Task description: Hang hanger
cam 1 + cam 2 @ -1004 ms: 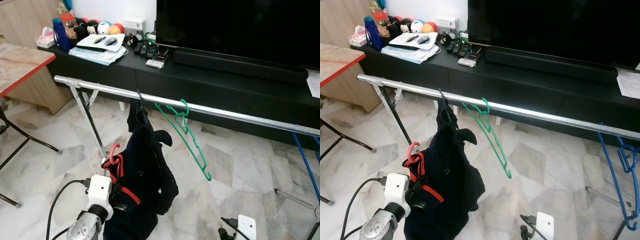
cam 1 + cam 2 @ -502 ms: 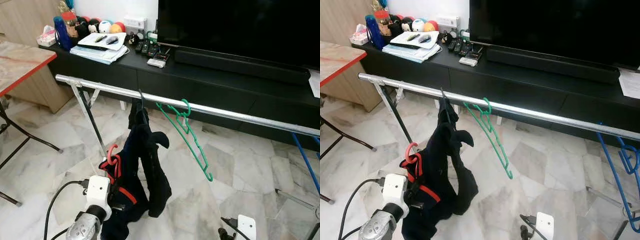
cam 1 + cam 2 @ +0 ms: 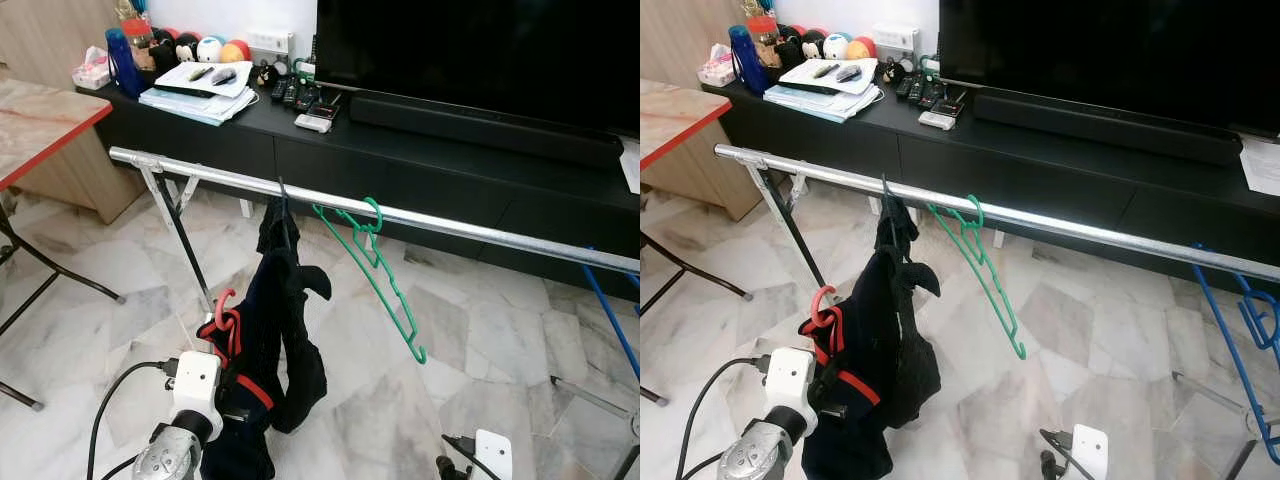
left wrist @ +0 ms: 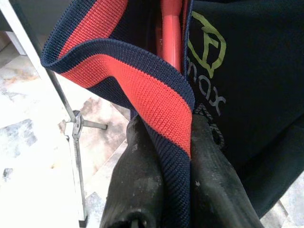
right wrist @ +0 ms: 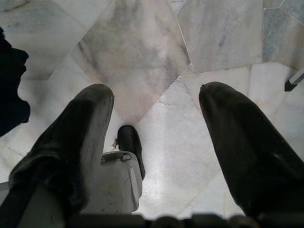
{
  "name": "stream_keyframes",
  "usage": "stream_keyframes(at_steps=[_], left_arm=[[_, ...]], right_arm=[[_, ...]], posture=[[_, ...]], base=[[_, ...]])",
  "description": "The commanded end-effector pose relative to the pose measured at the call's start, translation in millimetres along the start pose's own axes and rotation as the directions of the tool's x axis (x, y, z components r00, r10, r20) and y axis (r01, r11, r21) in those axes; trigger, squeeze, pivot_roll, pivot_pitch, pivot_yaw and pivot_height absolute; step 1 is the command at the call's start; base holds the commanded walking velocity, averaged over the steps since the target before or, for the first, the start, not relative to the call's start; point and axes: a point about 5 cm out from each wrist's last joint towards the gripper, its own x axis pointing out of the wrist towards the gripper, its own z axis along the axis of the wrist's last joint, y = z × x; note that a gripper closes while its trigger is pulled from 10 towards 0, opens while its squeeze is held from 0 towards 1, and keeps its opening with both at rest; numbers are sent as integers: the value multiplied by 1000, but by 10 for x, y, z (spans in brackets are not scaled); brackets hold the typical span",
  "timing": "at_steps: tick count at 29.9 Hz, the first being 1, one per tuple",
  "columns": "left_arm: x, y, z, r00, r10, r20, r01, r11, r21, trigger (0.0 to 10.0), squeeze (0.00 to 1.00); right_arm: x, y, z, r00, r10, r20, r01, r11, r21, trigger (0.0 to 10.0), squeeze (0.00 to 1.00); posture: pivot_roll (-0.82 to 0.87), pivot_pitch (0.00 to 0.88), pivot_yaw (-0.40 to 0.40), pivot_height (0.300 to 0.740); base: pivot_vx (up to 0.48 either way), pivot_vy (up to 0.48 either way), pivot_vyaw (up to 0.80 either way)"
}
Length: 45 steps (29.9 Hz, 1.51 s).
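A red hanger (image 3: 226, 318) carries a dark navy garment (image 3: 275, 340) with a red-striped collar (image 4: 142, 90). My left gripper (image 4: 166, 128) is shut on that collar and the hanger inside it, low and in front of the silver rail (image 3: 470, 228). A separate black garment hangs from a dark hook (image 3: 283, 196) on the rail. A bare green hanger (image 3: 378, 275) hangs on the rail just right of it. My right gripper (image 5: 156, 95) is open over the marble floor, low at the right, holding nothing.
A blue hanger (image 3: 1240, 340) hangs at the rail's right end. The rail's folding legs (image 3: 180, 235) stand at the left. Behind the rail runs a black TV console (image 3: 420, 150) with a television and clutter. A red-edged table (image 3: 40, 125) stands at the far left.
The garment's lower part has swung in and drawn narrower beneath the rail. My left gripper stays in about the same place, and the right arm has not moved.
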Motion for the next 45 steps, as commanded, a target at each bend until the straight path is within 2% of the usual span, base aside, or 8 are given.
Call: stream_keyframes(at_steps=[1,15,45], left_arm=[[-7,10,-3,1000,-2,7,2,1000,15,10000,0],[-12,-4,-11,1000,-14,4,14,1000,25,10000,0],[-43,17,-2,1000,10,27,-10,1000,-6,10000,0]], right_arm=[[-18,-45,-91,999,-15,-34,15,1000,11,10000,0],[-20,-37,-108,999,-11,-40,12,1000,10,10000,0],[-11,-1,-58,1000,-1,-15,1,1000,11,10000,0]], posture=[[-2,162,-35,740],[-4,163,-34,740],[-4,177,-35,740]], base=[[0,0,-788],[0,0,-788],[0,0,0]])
